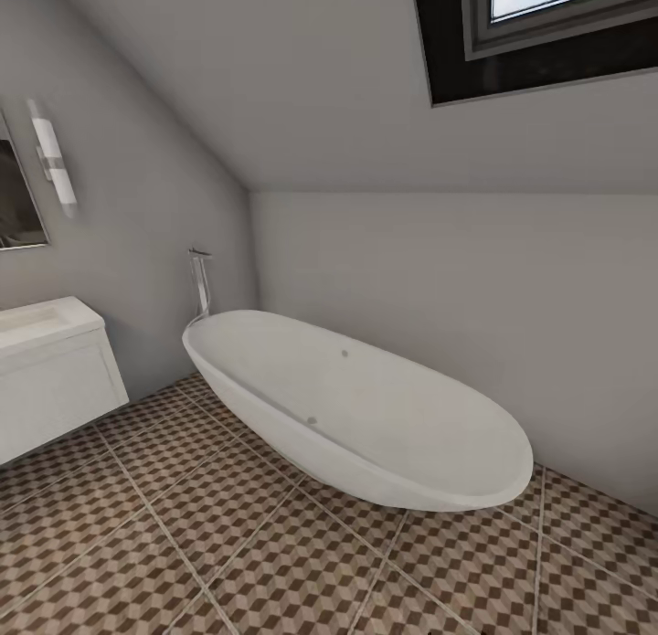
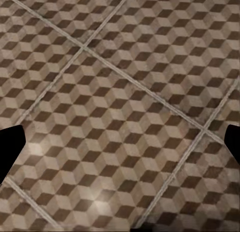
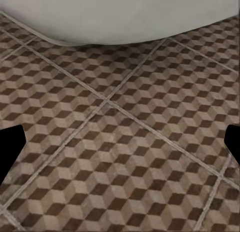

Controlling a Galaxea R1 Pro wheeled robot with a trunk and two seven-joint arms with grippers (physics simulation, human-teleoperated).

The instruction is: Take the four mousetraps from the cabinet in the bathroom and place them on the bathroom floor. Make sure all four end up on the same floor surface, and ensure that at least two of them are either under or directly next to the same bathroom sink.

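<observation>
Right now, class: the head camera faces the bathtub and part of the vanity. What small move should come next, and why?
Probably turn the base to search for the cabinet: the head view has only the bathtub, vanity and patterned bathroom floor, and the wrist views look onto tiles and the bathtub's base.

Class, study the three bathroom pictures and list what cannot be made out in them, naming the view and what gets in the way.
- Bathroom sink: head view, cut off by the picture's left edge.
- Mirror: head view, cut by the same edge.
- Skylight: head view, cropped at the top.
- Left claw and right claw: wrist views, fingertips are dark corners at the edges; open, holding nothing.
</observation>
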